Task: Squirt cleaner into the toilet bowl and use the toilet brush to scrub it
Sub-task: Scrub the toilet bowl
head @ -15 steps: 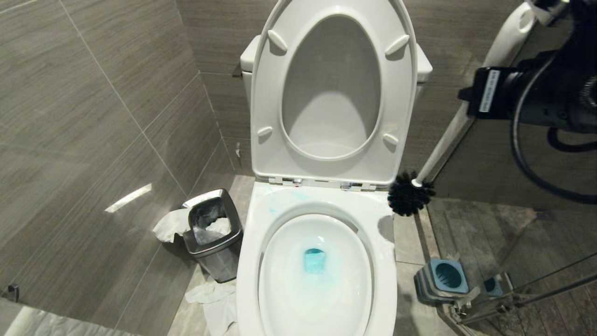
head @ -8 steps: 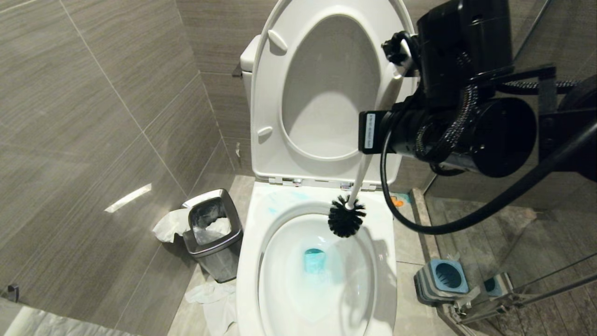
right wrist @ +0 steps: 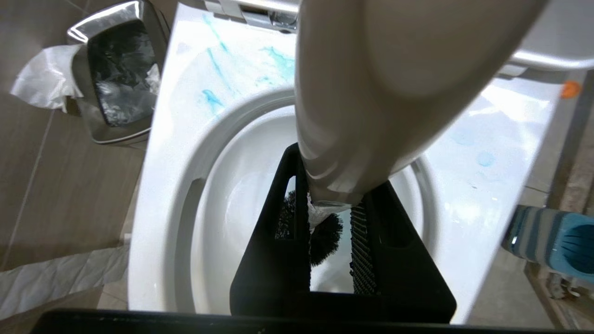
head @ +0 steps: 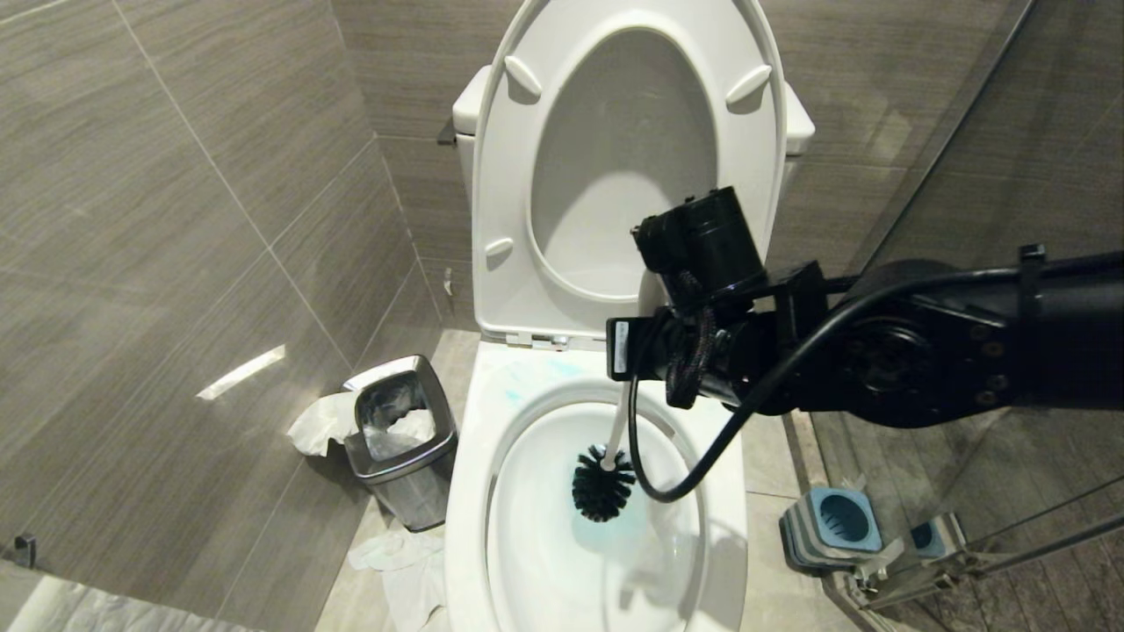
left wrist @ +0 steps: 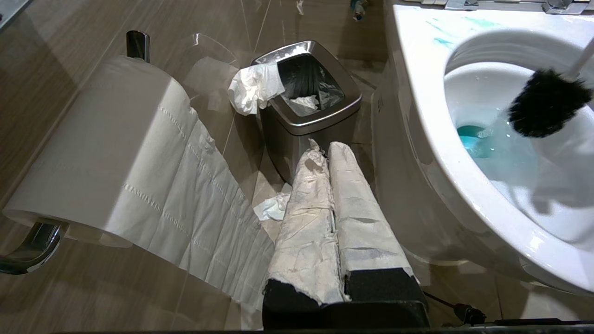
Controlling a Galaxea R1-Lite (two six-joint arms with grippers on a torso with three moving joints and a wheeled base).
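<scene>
A: Where is the toilet brush (head: 606, 474)?
B: Its black head hangs inside the toilet bowl (head: 527, 544), over blue water; the right end effector (right wrist: 332, 204) pinches the white handle.
A: And the left end effector (left wrist: 327, 153)?
B: Pressed together, low beside the waste bin (left wrist: 308, 109).

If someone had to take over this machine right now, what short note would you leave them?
Right gripper: fingers shut on the toilet brush, its bristle head down inside the toilet bowl over the blue water.
Left gripper: shut, empty, parked low beside the steel bin.
Done: blue cleaner is in the bowl and streaked on the rim; the bottle is not in view.
Left: scrub the bowl, then return the brush to its blue holder.
</scene>
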